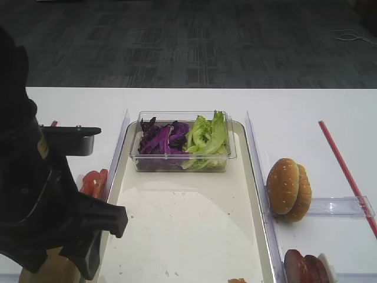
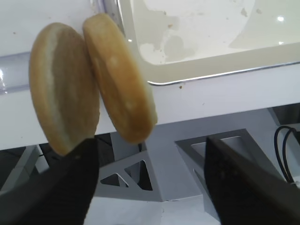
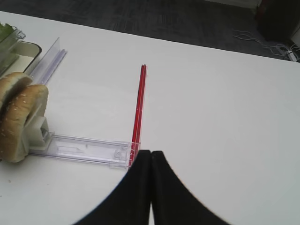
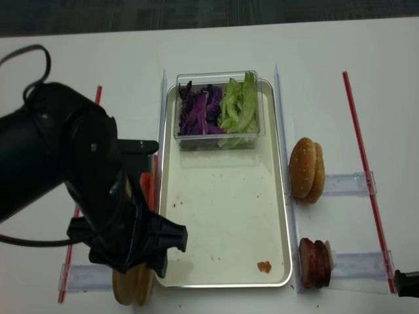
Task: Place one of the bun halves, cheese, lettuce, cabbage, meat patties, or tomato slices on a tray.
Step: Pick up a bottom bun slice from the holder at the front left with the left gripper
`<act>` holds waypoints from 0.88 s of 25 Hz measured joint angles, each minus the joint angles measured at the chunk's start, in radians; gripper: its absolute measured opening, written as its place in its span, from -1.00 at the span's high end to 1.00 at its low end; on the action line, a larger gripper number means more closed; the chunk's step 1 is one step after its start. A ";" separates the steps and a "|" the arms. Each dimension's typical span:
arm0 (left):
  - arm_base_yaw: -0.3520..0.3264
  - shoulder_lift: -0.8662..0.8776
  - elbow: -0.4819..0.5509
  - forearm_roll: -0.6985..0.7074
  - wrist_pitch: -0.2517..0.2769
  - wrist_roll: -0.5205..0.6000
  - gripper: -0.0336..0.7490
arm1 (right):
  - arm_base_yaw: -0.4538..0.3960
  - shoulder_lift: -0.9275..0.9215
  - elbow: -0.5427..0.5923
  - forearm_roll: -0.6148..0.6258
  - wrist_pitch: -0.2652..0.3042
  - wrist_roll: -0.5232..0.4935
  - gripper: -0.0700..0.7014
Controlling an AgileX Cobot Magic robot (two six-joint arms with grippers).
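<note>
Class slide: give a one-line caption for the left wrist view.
Open left gripper poised above two bun halves standing on edge beside the tray.

No readable text, label, brand, number or sign is shown in any view. The tray, the clear plastic box, the clear holders and the table are all left unmarked.

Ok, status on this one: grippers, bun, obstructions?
Left gripper open at the bun halves, nothing gripped. Right gripper slightly open, empty. Tray beside the buns, path unobstructed.
</note>
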 joint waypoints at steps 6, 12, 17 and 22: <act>0.000 0.057 0.000 0.000 -0.039 0.000 -0.24 | 0.000 0.000 0.000 0.000 0.000 -0.003 0.47; 0.000 0.125 -0.001 0.022 -0.053 -0.009 -0.24 | 0.000 0.000 0.000 0.000 0.000 -0.003 0.47; 0.000 0.153 -0.002 0.067 -0.056 -0.039 -0.20 | 0.000 0.000 0.000 0.000 0.000 -0.003 0.47; 0.000 0.162 -0.004 0.074 -0.064 -0.042 -0.01 | 0.000 0.000 0.000 0.000 0.000 -0.003 0.47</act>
